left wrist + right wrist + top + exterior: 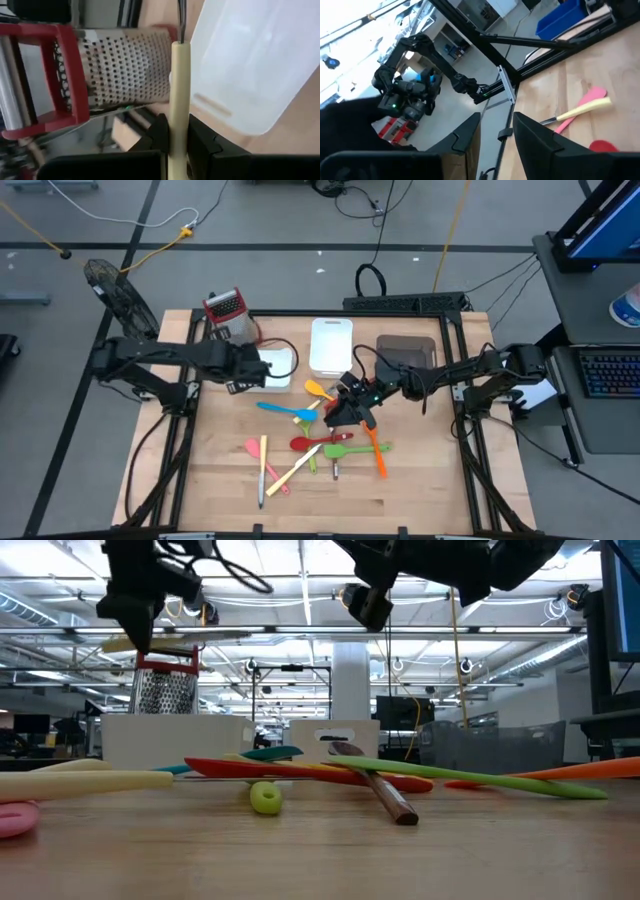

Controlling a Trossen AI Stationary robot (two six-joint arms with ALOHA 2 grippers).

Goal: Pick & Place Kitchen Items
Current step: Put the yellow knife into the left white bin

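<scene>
My left gripper [179,145] is up over the table's far left, beside the red-topped grater [115,70] and the white tray [250,65], shut on a cream-handled utensil [179,90]. Several kitchen items lie near the table's middle: a blue spatula [280,409], a red spoon [310,442], a green spatula [345,450], an orange stick [377,455], and pink, yellow and cream ones [263,460]. My right gripper [345,405] hangs above them, open [495,135], with nothing between its fingers. My left gripper pinches the utensil's cream handle [179,127] between its two fingers. The handle runs out past the fingertips to a dark thin shaft [181,22]. The utensil is lifted clear of the table and, in the low view, lies about level [180,640] in front of the grater.
A white bin and a brown tray [408,352] lie at the far middle and far right. The grater [226,310] stands at the far left corner. Bare wood lies along the near edge and both near corners.
</scene>
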